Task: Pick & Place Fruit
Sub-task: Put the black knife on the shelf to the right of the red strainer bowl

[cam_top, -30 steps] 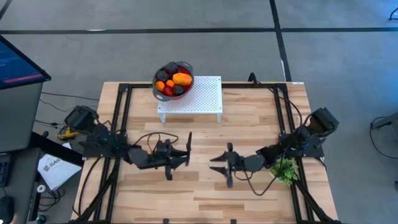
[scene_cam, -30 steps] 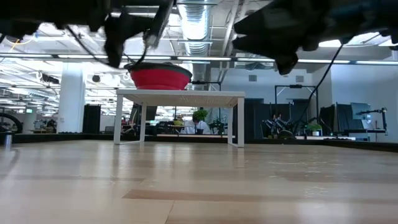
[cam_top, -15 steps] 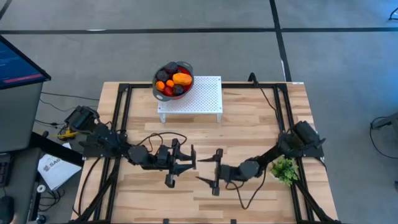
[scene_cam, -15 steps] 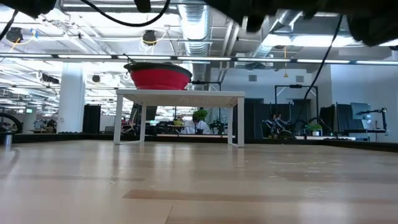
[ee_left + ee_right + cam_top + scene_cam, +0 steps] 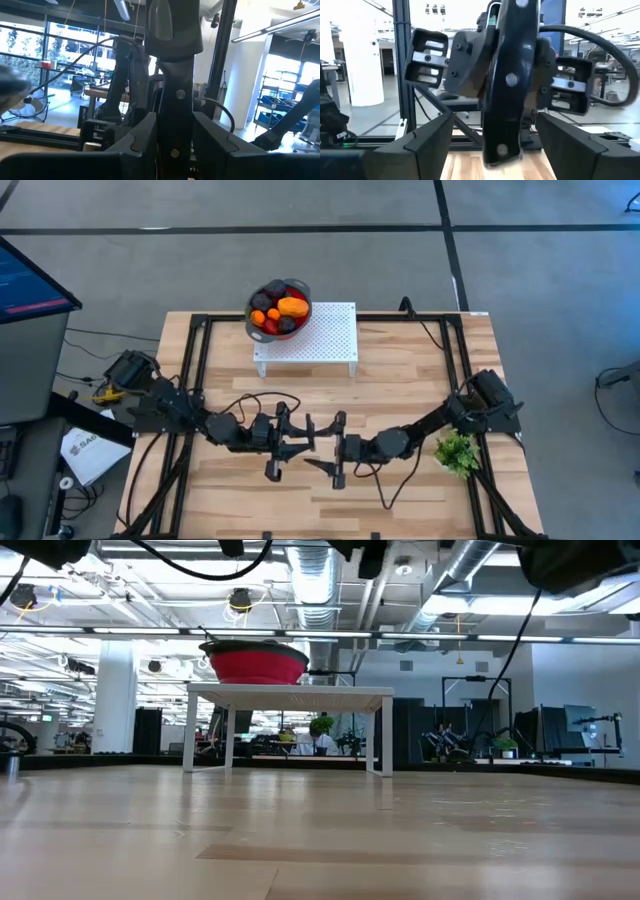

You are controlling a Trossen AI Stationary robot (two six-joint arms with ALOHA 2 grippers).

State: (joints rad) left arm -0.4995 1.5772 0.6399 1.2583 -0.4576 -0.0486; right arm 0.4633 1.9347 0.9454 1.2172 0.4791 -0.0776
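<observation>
While the low view shows us only the red bowl (image 5: 254, 664) from the side on the white stand (image 5: 290, 693), the high view lets us see the fruit (image 5: 279, 309) piled inside it, at the far edge of the counter (image 5: 400, 395). From above we find the left gripper (image 5: 300, 442) and the right gripper (image 5: 330, 450) facing each other at mid-counter, nearly meeting, the left holding a black tool and the right with fingers open and holding nothing. Each wrist view has the black tool close up in its middle. We see a green sprig (image 5: 458, 453) beside the right arm.
</observation>
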